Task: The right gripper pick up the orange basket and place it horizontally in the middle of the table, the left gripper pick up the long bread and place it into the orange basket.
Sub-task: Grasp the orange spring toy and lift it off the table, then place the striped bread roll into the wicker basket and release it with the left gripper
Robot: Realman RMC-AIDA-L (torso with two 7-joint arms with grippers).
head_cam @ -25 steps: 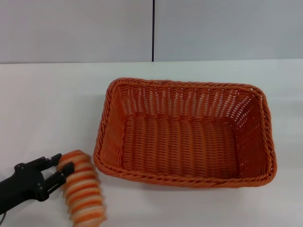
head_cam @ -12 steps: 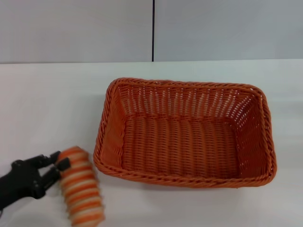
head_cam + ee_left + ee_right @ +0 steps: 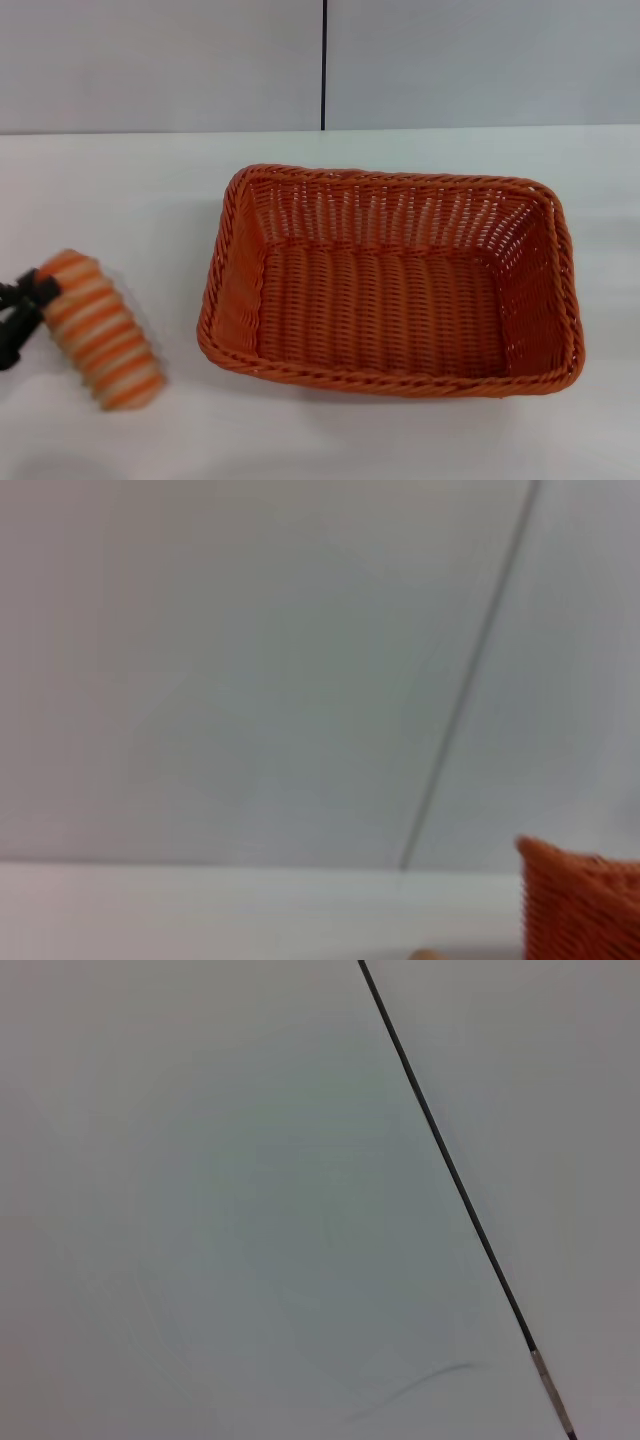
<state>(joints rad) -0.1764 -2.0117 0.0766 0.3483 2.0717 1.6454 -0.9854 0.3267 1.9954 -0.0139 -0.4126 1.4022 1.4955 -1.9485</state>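
**Bread in left gripper, basket already set**

We see the orange basket [image 3: 390, 280] lying horizontally mid-table [image 3: 110, 200], empty, so we judge the basket step done. Left gripper [image 3: 28, 305] sits at the near-left edge, jaws pinching the far end of the long bread [image 3: 100, 328], which angles toward the near side, well left of the basket. Bread looks lifted; we can't confirm. Right gripper is out of view. Next move: carry the bread right, clear the braided rim, then let go inside.

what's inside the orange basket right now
Nothing: the orange basket shows only its bare woven floor. The long bread is outside it, held by the left claw. The table under the basket is covered.
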